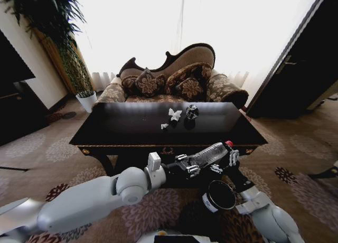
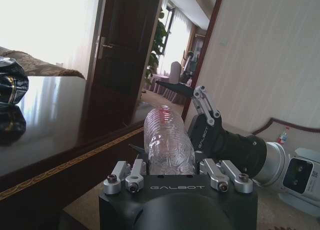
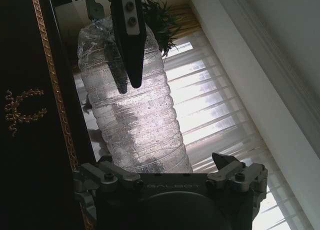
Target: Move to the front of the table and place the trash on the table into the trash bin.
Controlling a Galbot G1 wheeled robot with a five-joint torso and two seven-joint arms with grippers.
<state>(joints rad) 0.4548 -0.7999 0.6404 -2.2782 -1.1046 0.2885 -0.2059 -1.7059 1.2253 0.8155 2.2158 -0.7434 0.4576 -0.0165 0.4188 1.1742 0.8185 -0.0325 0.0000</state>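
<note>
Left gripper (image 1: 196, 166) around bottle (image 1: 208, 154), over trash bin (image 1: 218, 196).

We see the table (image 1: 132, 132) ahead, a sofa (image 1: 174, 79) behind it. On its far middle lie the tissue pieces (image 1: 174, 114), the can (image 1: 192, 112) just right of them. Nearer than the table, a bottle (image 1: 208, 155) sits between the left gripper (image 1: 191, 165) and right gripper (image 1: 231, 157). The trash bin (image 1: 219, 196) stands below them. A plant pot (image 1: 87, 100) stands far left.

Blown-out window (image 1: 174, 26) backlight glares off the table (image 1: 132, 124); foreground dim, edges warped.
</note>
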